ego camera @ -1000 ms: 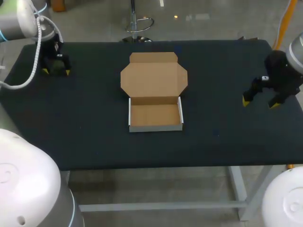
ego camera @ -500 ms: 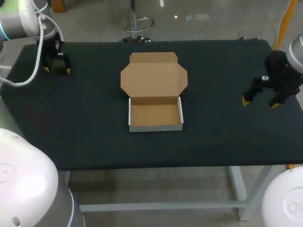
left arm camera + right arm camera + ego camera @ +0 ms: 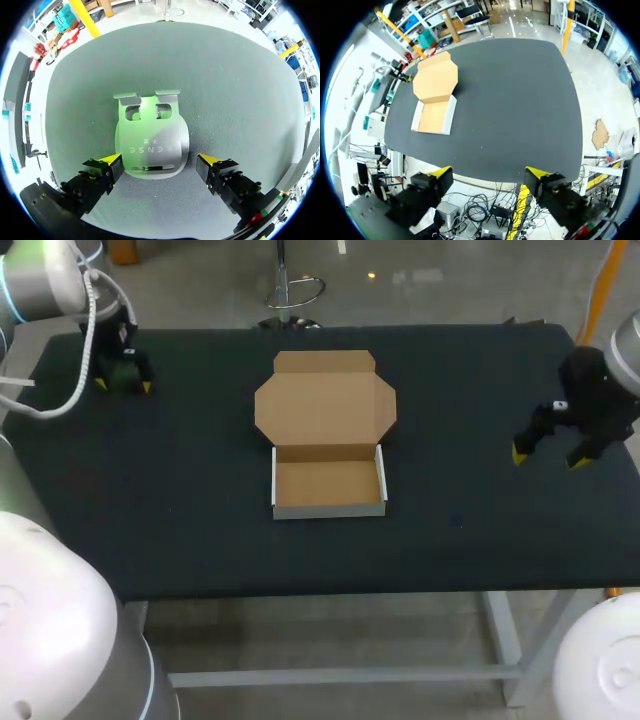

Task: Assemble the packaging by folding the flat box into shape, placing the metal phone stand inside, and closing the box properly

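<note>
The cardboard box [image 3: 328, 487] stands at the table's middle, its tray folded up and its lid [image 3: 325, 405] lying open and flat behind it. The metal phone stand [image 3: 151, 142] lies flat on the black table top, with its near end between the yellow tips of my left gripper [image 3: 160, 161]. That gripper is open, at the far left corner [image 3: 121, 383]; the stand is hidden under it in the head view. My right gripper [image 3: 549, 452] hangs open and empty at the right side, well away from the box [image 3: 434, 97].
The black table [image 3: 180, 500] carries nothing else. Its edges run close behind the left gripper and to the right of the right gripper.
My left arm has shifted slightly toward the far edge over the stand. The box and the right arm have not moved.
</note>
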You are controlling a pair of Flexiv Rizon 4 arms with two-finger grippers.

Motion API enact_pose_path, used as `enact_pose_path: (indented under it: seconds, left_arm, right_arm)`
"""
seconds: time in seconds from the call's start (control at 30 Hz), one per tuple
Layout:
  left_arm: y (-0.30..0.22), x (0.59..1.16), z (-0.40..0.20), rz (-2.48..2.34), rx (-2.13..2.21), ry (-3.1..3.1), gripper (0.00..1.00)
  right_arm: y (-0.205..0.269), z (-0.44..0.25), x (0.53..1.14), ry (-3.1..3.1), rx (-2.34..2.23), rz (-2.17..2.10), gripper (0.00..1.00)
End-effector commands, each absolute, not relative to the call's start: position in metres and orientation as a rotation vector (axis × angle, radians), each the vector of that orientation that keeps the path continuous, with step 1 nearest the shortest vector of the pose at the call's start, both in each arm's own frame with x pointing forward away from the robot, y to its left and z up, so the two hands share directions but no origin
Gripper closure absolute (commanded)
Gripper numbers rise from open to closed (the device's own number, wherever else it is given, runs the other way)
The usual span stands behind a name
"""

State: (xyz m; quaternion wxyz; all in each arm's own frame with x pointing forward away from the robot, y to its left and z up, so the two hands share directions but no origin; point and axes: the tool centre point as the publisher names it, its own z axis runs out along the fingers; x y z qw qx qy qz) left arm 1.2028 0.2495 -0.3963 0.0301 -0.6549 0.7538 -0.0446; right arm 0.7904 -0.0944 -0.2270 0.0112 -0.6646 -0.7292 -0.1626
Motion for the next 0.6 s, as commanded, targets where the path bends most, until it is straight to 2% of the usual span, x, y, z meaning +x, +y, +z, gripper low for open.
enact_pose_path:
  seconds: [0.03,0.6]
  left_arm:
    - [0.250,1.213,-0.399,-0.115,-2.029,2.338,0.00]
    - [0.253,1.229,-0.400,-0.118,-2.039,2.326,0.00]
  right_arm:
    - [-0.095,-0.225,0.790,-2.274,-2.073,-0.501,0.00]
    - [-0.095,-0.225,0.790,-2.274,-2.073,-0.501,0.00]
